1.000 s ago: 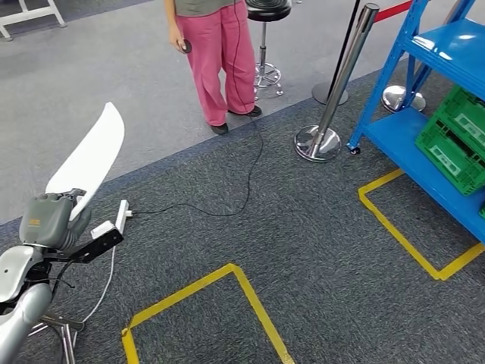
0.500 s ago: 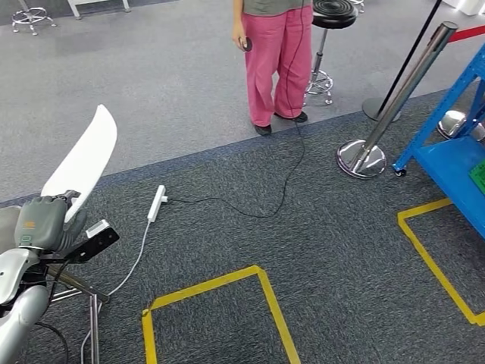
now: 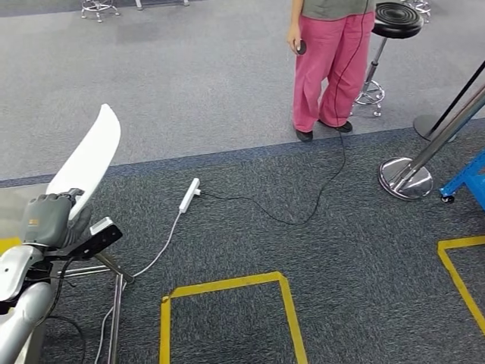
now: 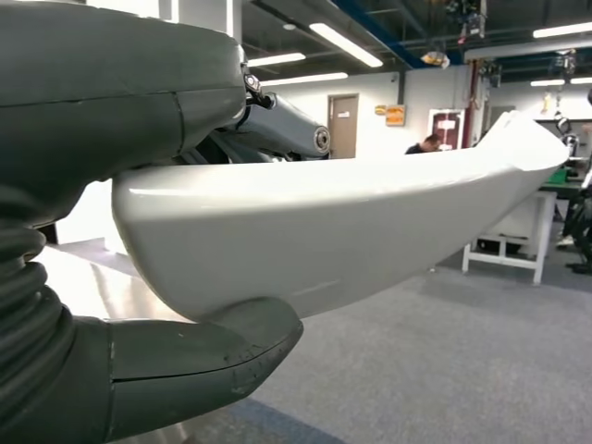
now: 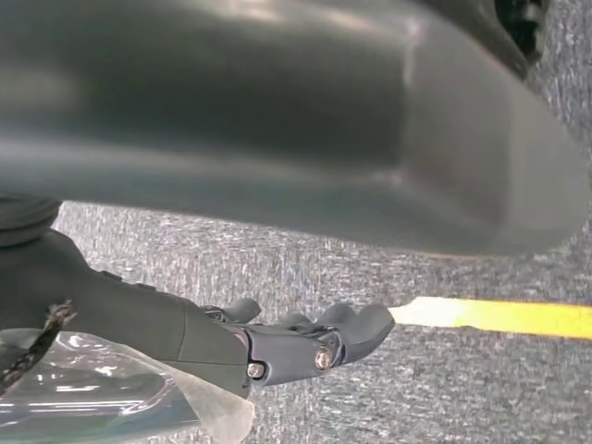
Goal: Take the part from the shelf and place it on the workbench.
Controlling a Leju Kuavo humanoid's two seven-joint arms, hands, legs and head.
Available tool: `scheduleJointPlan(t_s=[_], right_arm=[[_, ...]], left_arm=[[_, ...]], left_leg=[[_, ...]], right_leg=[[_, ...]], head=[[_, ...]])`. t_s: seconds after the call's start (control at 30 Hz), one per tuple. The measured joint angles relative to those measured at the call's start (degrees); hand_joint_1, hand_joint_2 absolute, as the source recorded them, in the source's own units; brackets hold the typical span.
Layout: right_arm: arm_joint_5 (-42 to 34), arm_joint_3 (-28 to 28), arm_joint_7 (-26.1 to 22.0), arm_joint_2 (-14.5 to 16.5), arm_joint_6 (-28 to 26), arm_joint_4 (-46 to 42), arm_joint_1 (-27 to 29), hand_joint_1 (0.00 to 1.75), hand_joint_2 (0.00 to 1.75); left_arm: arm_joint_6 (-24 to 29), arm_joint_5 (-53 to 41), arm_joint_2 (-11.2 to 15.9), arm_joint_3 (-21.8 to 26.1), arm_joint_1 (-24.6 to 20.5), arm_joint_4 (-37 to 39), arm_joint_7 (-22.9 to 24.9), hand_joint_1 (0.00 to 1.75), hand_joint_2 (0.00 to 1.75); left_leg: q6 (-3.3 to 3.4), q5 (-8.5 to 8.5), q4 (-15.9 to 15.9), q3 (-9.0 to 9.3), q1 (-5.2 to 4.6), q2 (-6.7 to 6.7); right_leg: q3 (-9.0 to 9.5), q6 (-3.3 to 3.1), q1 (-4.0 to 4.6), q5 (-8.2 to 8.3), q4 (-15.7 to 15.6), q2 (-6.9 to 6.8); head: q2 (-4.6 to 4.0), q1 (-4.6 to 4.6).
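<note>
Camera has swung left since the earlier frame — blue shelf nearly out at the right edge, bench partly seen at the left edge. Left hand fingers clamped on white part, long axis pointing up and forward. Right hand hangs over carpet — fingers loosely apart, holding nothing.

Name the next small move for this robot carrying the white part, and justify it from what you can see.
Probably keep turning left toward the workbench while holding on. The left hand grips the white part, the blue shelf sits at the right edge, and a pale surface shows at far left, possibly the workbench.
</note>
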Motion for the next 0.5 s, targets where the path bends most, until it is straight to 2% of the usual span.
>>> scheduleJointPlan(t_s=[0.07,0.1,0.13,0.17,0.2,0.23,0.27,0.33,0.37,0.4,0.5], right_arm=[[-0.16,0.0,-0.09,0.02,0.21,0.0,0.01,0.0,0.0],[-0.2,0.0,-0.13,0.03,0.28,0.0,0.05,0.0,0.0],[-0.21,0.0,-0.16,0.03,0.33,0.0,0.12,0.0,0.0],[-0.2,0.0,-0.18,0.03,0.38,0.0,0.17,0.0,0.0],[-0.2,0.01,-0.18,0.03,0.4,0.0,0.2,0.0,0.0],[-0.2,0.01,-0.19,0.03,0.41,0.0,0.2,0.0,0.0],[-0.21,0.02,-0.19,0.04,0.42,0.0,0.17,0.0,0.0],[-0.29,0.02,-0.22,0.05,0.44,0.0,0.09,0.0,0.0],[-0.35,0.02,-0.25,0.05,0.45,0.0,0.05,0.0,0.0],[-0.42,0.02,-0.28,0.04,0.46,0.0,0.03,0.0,0.0],[-0.51,0.02,-0.32,0.04,0.44,0.0,0.08,0.0,0.0]], left_arm=[[-0.04,0.2,0.07,0.04,-0.25,-0.03,0.04,1.75,1.75],[-0.05,0.31,0.03,0.04,-0.39,-0.03,0.04,1.75,1.75],[-0.08,0.39,-0.03,0.02,-0.51,-0.03,0.03,1.75,1.75],[-0.1,0.48,-0.12,0.0,-0.52,-0.02,0.03,1.75,1.75],[-0.14,0.6,-0.21,-0.01,-0.48,-0.02,0.02,1.75,1.75],[-0.16,0.73,-0.25,-0.02,-0.46,-0.02,0.02,1.75,1.75],[-0.17,0.86,-0.28,-0.02,-0.49,-0.02,0.01,1.75,1.75],[-0.17,1.09,-0.3,-0.01,-0.6,-0.02,-0.05,1.75,1.75],[-0.16,1.23,-0.31,0.01,-0.67,-0.02,-0.09,1.75,1.75],[-0.15,1.39,-0.35,0.01,-0.72,-0.02,-0.11,1.75,1.75],[-0.13,1.7,-0.46,0.02,-0.69,-0.02,-0.16,1.75,1.75]], left_leg=[[-0.47,-2.17,3.12,-1.35,-0.19,2.56],[-0.67,-4.03,6.37,-2.81,-0.18,4.3],[-0.92,-5.91,10.27,-4.58,-0.09,5.47],[-1.15,-7.15,13.53,-6.06,0.02,6.03],[-1.34,-7.39,15.23,-6.77,0.17,6.27],[-1.5,-6.49,14.67,-6.37,0.3,6.37],[-1.63,-4.72,11.93,-4.85,0.42,6.46],[-1.65,-1.59,4.15,-0.69,0.49,6.76],[-1.45,-0.95,1.51,0.68,0.46,6.85],[-1.25,-0.89,0.16,1.33,0.42,6.89],[-0.87,-0.93,-0.15,1.33,0.25,6.76]], right_leg=[[0.61,-0.28,-0.22,0.51,-0.99,-0.89],[0.77,-0.39,-0.15,0.54,-1.15,-1.33],[0.82,-0.49,-0.1,0.5,-1.16,-1.77],[0.82,-0.52,-0.07,0.41,-1.11,-2.17],[0.81,-0.5,-0.07,0.31,-1.02,-2.52],[0.82,-0.42,-0.11,0.19,-0.89,-2.81],[0.86,-0.26,-0.17,0.02,-0.71,-3.03],[0.82,0.25,-0.15,-0.47,-0.14,-3.35],[0.71,0.51,-0.05,-0.7,0.15,-3.41],[0.58,0.53,0.09,-0.89,0.41,-3.44],[0.48,0.01,0.2,-1.03,0.54,-3.5]], head=[[-0.01,-0.21],[-0.02,-0.29],[-0.02,-0.37],[-0.02,-0.36],[-0.02,-0.38],[-0.02,-0.38],[-0.02,-0.39],[-0.02,-0.4],[-0.01,-0.37],[-0.01,-0.36],[-0.02,-0.31]])
